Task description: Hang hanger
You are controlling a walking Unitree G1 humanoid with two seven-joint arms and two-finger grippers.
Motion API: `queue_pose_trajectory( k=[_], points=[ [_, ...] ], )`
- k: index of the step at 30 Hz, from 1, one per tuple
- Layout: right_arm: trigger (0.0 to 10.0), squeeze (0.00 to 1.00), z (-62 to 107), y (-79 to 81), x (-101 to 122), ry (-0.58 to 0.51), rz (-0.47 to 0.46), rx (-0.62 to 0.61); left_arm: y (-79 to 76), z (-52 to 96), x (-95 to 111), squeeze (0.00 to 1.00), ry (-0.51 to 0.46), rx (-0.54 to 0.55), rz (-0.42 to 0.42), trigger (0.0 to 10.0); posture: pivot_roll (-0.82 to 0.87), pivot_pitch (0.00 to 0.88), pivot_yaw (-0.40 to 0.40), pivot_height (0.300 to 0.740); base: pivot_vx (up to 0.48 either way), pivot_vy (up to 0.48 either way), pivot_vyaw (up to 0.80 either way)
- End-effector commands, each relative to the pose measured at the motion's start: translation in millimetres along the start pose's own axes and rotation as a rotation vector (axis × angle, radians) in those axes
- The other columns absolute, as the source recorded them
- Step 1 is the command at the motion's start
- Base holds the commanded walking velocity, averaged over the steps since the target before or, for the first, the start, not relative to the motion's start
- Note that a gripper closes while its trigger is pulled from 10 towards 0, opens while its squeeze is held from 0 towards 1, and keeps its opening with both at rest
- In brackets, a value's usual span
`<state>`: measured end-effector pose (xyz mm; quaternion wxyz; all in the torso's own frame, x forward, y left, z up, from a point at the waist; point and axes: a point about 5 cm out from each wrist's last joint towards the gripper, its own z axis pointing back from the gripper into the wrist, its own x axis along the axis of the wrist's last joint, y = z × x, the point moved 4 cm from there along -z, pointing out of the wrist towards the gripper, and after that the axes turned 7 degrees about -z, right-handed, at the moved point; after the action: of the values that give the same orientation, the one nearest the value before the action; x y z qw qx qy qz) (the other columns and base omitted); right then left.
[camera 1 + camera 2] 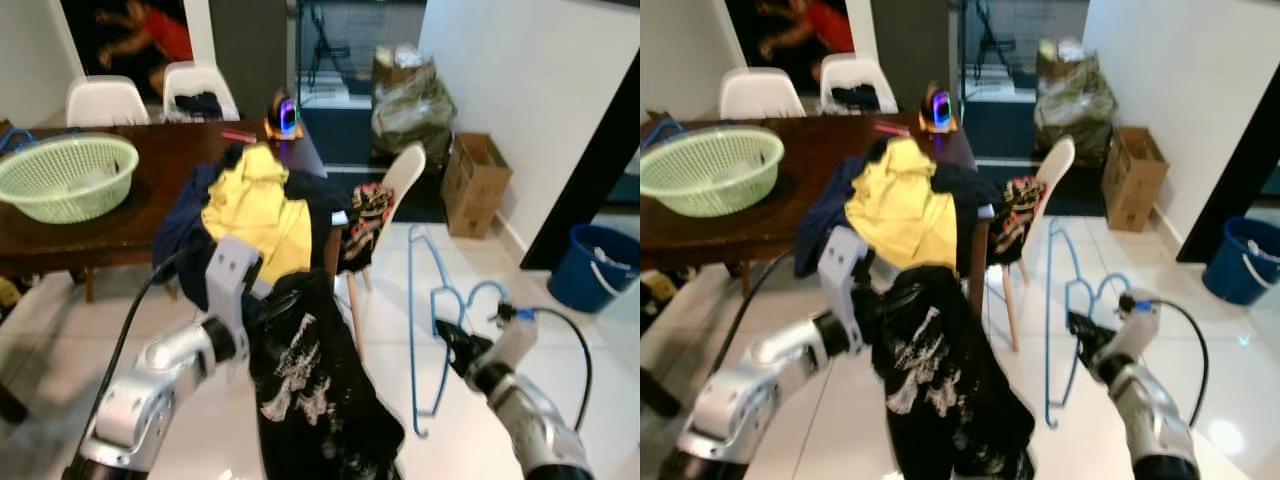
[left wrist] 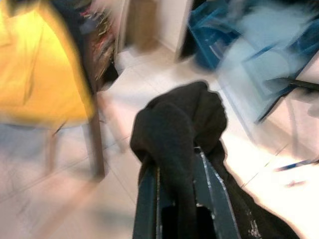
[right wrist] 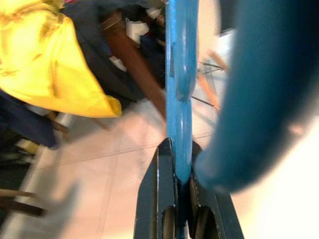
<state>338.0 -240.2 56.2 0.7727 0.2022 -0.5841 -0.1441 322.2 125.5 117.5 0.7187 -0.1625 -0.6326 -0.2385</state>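
Right gripper (image 1: 447, 342) fingers clamping blue hanger (image 1: 415, 330), black garment (image 1: 310, 390) beside.

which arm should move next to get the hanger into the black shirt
Right, probably. The right gripper is shut on the blue hanger, free over open floor, beside the black shirt. The left gripper just holds that shirt up.
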Motion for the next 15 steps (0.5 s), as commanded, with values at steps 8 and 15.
queue_pose_trajectory(
  k=[8,15],
  points=[
    [10.0,0.00,8.8,-24.3,-18.8,0.073,0.052,-0.118,9.9,10.4,-57.6,0.00,0.161,0.076,-0.033,10.0,0.00,0.000,-0.050,0.740,0.000,0.000,-0.80],
    [10.0,0.00,29.1,-53.8,-43.3,0.148,0.091,-0.235,0.2,35.1,-120.1,0.00,0.262,0.117,0.174,10.0,0.00,0.000,-0.048,0.740,0.000,0.000,-0.80]
  ],
)
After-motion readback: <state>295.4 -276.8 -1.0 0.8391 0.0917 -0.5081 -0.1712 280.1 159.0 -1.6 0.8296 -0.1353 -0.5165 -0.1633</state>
